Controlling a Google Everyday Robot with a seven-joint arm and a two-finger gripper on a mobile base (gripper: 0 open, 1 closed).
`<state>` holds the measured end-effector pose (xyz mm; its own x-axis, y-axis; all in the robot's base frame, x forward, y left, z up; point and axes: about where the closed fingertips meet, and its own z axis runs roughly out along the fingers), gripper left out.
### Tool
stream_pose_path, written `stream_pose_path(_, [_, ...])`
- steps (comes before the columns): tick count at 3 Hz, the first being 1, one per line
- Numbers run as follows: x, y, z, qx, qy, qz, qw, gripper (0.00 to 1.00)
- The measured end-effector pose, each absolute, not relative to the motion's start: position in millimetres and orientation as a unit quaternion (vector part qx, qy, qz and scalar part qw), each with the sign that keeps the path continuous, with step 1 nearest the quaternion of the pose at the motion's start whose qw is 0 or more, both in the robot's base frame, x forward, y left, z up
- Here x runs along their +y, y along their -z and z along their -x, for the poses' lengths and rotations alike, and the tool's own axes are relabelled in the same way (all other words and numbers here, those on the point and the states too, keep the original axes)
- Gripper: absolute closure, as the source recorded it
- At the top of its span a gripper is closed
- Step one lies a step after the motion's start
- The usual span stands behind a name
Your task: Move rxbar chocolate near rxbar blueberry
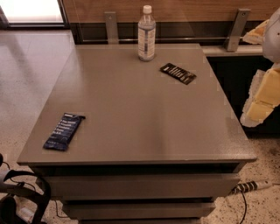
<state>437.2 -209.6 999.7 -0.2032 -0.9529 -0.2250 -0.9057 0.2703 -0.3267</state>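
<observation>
1. Where my view begins, nearest me, a black strap [22, 194] loops at the lower left over the speckled floor, and a white power strip [253, 186] lies on the floor at the lower right.
2. Above them stands the grey table [140, 131], with drawer fronts stacked beneath its front edge.
3. On the tabletop, the rxbar blueberry [64, 131] lies flat near the front-left corner. Its long side runs roughly towards the far end, and it touches nothing else.
4. At the right edge of my view, the gripper [261, 103] hangs beside the table, off its right side. It is open.
5. Further back, the rxbar chocolate [178, 73] lies flat on the far-right part of the tabletop, turned at an angle and well apart from the rxbar blueberry.
6. Just beyond it and to its left, a clear water bottle [146, 33] with a white cap stands upright near the far edge.
7. Behind the table, two metal brackets [111, 26] rise against a wooden wall panel [192, 9].
</observation>
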Motion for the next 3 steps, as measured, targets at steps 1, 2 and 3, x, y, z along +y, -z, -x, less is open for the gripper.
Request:
stream_pose_path(1, [-210, -1000, -438, 0.773, 0.062, 0.601, 0.194, 0.0])
stream_pose_path(2, [-217, -1005, -453, 0.777, 0.056, 0.591, 0.208, 0.0])
stream_pose_path(3, [-235, -1012, -481, 0.784, 0.043, 0.567, 0.25, 0.0])
